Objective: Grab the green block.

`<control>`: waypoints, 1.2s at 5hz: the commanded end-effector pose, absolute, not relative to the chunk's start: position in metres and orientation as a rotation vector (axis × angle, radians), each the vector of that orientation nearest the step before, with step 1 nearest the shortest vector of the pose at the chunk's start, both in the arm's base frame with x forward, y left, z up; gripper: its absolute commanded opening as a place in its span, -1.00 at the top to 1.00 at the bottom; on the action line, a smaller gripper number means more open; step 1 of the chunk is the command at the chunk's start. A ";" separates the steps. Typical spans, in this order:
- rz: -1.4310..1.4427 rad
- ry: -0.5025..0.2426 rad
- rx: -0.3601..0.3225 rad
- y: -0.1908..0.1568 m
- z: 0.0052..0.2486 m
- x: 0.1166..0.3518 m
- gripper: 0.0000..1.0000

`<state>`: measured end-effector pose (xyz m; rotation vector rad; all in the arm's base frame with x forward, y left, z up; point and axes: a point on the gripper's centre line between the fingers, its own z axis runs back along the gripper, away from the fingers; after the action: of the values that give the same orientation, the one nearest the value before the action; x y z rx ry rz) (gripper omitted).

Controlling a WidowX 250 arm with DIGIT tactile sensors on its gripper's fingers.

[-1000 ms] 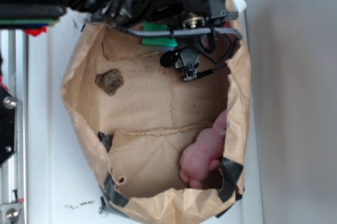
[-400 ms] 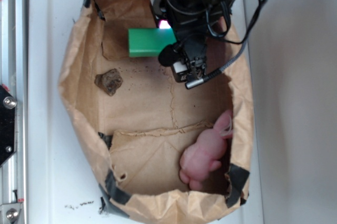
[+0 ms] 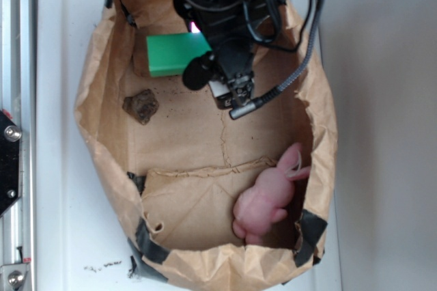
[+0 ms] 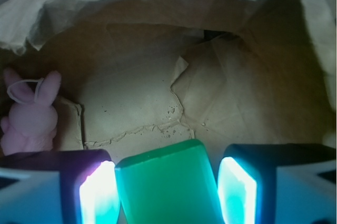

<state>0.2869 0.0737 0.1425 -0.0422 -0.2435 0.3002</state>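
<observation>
In the wrist view the gripper (image 4: 167,192) has its two lit fingers (image 4: 97,195) spread wide, one on each side of the green block (image 4: 168,184). The block sits squarely in the gap between them, with no space showing on either side, so the fingers flank it and grip it. Its straight far end reaches a little past the fingertips. In the exterior view the gripper (image 3: 229,89) hangs inside the brown paper bag (image 3: 102,100), and the green block (image 3: 174,53) pokes out from under the arm's body, held in the gripper above the bag's floor. A small brown lump (image 3: 141,106) rests near the block, off to the gripper's side. The pink plush bunny (image 3: 268,195) lies well apart, toward the bag's far end from the gripper.
</observation>
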 end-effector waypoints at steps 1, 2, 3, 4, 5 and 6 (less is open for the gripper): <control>0.248 -0.308 -0.018 0.039 0.197 0.284 1.00; 0.232 -0.328 -0.028 0.034 0.208 0.282 1.00; 0.240 -0.321 -0.043 0.041 0.210 0.288 1.00; 0.253 -0.330 -0.072 0.046 0.210 0.291 1.00; 0.251 -0.344 -0.078 0.046 0.208 0.291 1.00; 0.240 -0.358 -0.069 0.043 0.202 0.289 1.00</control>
<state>0.2896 0.0388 0.1807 -0.0859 -0.2943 0.2356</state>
